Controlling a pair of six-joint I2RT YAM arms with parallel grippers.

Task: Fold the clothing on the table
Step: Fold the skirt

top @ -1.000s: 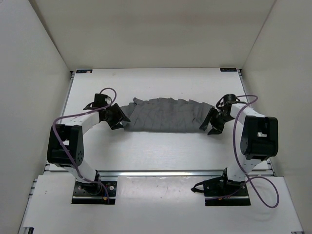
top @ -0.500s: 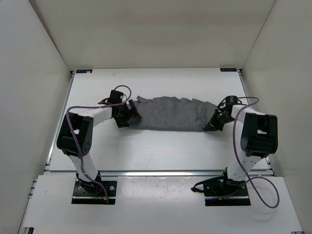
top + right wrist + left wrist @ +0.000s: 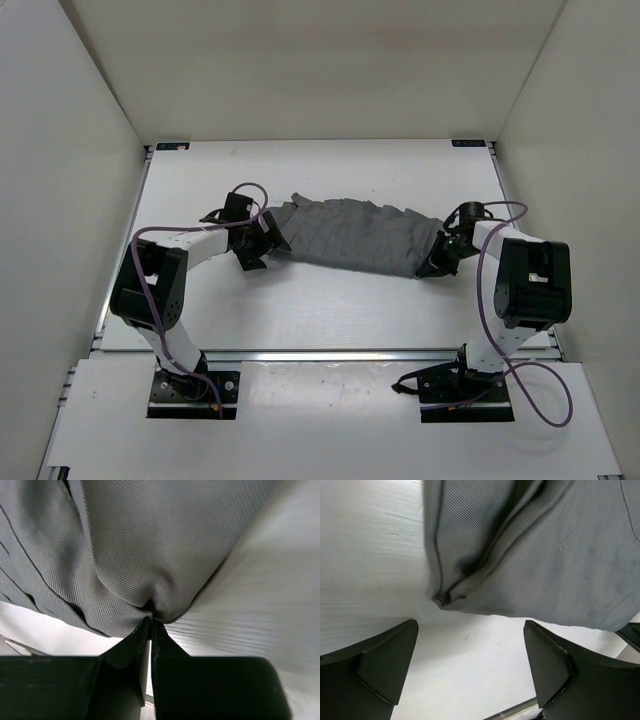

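At the left of the top view, the left arm is reaching inward from its base, and the left gripper (image 3: 258,243) is sitting low over the table (image 3: 330,310), right at the left end of the clothing (image 3: 355,237). Its fingers (image 3: 385,660) are standing wide apart and are gripping nothing. In the left wrist view, bare white tabletop is showing between them, and a folded grey corner of the garment is lying just beyond the gap, clear of both pads. The clothing itself is stretching as a long grey band across the middle of the table, between the two grippers. Its pleats are running crosswise along the strip, and the far edge is looking jagged where the pleat ends are stepping. The band is bowing slightly, with its left end pointing toward the far left and its right end dipping toward the near side. At the right end, the right gripper (image 3: 437,262) is meeting the fabric from the outer side. In the right wrist view, its two fingers (image 3: 127,652) are pressing tightly together, pinching a small tuck of the cloth at their tips. The weave is puckering and fanning out from that pinch. White tabletop is showing to the right of the gathered fabric, and the rest of the garment is spreading away to the left.
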